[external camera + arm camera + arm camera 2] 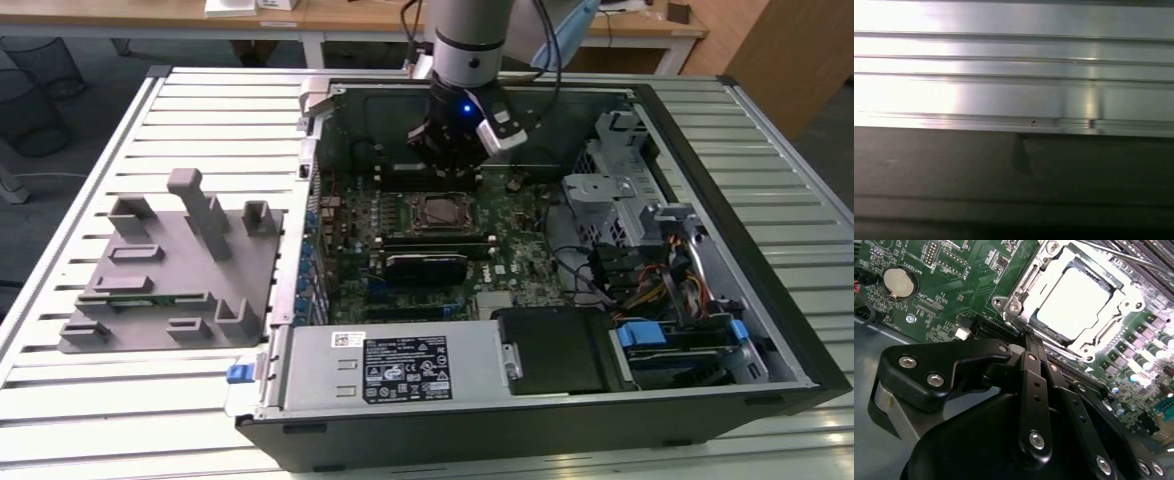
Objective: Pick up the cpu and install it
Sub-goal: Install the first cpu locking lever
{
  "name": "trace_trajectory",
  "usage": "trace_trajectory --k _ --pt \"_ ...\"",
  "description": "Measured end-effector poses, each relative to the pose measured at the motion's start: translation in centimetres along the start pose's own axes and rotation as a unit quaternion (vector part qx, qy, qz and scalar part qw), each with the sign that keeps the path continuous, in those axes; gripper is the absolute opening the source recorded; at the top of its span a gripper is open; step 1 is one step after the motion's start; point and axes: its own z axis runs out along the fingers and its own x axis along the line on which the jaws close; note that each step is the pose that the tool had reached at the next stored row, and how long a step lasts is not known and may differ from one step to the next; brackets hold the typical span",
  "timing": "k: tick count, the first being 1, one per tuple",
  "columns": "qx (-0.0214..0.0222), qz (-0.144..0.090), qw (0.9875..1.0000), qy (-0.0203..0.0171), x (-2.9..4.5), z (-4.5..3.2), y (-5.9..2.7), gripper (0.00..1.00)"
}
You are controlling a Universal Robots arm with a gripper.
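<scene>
My claw (1030,342) is clenched on nothing — the cpu (1074,302) apparently sits flat in its socket (1019,300); I should confirm even seating, square, no corner riding high.

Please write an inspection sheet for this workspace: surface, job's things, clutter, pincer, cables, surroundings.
Surface: ribbed metal table, carrying an open computer case.
Job's things: cpu lies in the socket on the motherboard; nothing holds it.
Clutter: grey fixture tray on the table, at the exterior view's left of the case.
Pincer: pincer hangs above the motherboard, near the socket.
Cables: coloured wire bundle inside the case.
Surroundings: wooden desks behind the table.
</scene>
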Motion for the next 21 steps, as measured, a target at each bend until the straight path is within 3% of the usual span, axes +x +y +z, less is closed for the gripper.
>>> trace_trajectory --k 3,11,21 --pt "-0.0002 0.0 1.0 -0.0001 0.0 -0.28 -0.08 0.11" --pt "-0.0017 0.0 1.0 0.0 0.03 -0.29 -1.52 0.11" --pt "-0.0053 0.0 1.0 0.0 0.03 -0.57 -1.61 0.11"
